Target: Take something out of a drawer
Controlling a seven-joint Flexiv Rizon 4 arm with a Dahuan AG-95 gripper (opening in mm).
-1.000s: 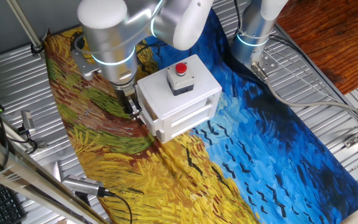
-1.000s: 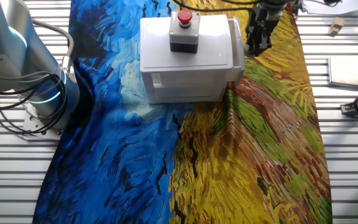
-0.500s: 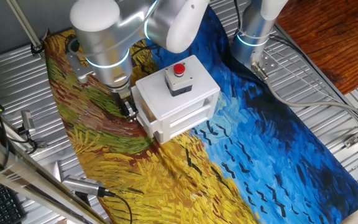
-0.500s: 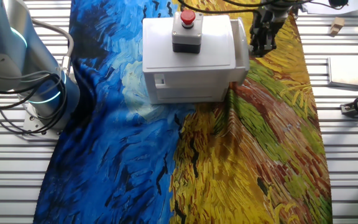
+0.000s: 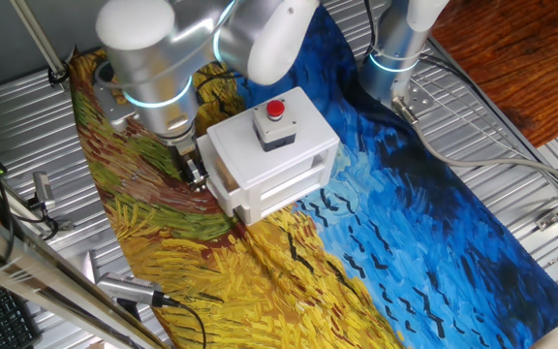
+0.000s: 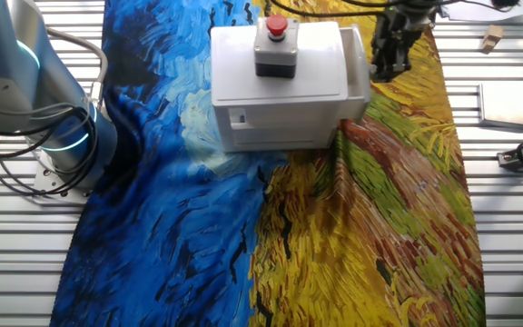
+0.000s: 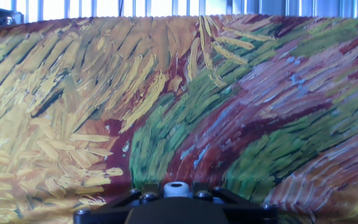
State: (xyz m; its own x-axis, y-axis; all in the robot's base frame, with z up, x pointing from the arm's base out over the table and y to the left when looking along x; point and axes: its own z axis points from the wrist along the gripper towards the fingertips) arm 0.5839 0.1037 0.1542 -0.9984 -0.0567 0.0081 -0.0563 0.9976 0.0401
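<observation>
Fixed views: drawer (image 6: pixel 360 62) drawn further out (slightly).

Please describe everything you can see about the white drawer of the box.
The drawer is white, plastic-looking and tray-like. It sticks partly out of one side of the white box, which carries a red push-button on top. In one fixed view a tan strip shows in the opening. The claw stands right at its outer end; its grip cannot be judged. The box rests on the painted cloth.
</observation>
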